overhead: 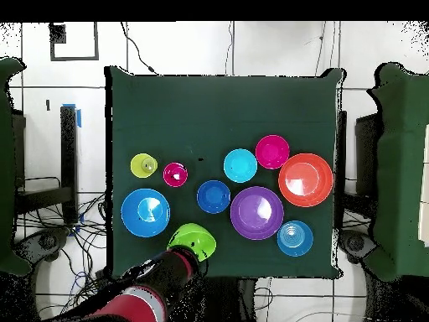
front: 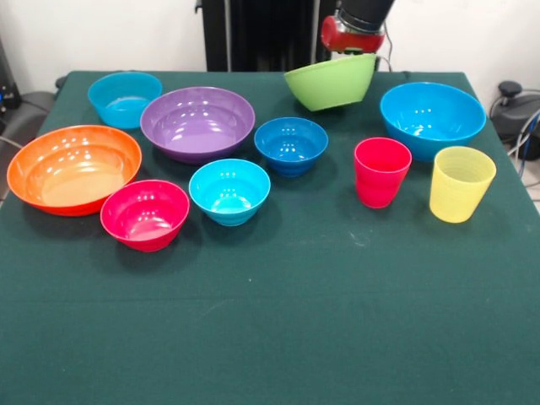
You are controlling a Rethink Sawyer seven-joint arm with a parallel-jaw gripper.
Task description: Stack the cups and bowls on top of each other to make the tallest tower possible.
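My gripper (front: 353, 52) is shut on the rim of the lime green bowl (front: 331, 82), which hangs tilted above the table's far edge. In the overhead view the gripper (overhead: 186, 254) overlaps this green bowl (overhead: 194, 241). In front of it stand a small dark blue bowl (front: 291, 143), a red-pink cup (front: 381, 171), a yellow cup (front: 461, 183) and a large blue bowl (front: 432, 118). To the left are purple (front: 197, 122), light blue (front: 125, 98), orange (front: 74, 167), pink-red (front: 145, 213) and cyan (front: 229, 191) bowls. Each stands alone and upright.
The green cloth table (front: 278, 321) stretches bare in front of the bowls. Black equipment stands off the table at both sides, with cables on the floor (overhead: 59, 243) near the robot's base.
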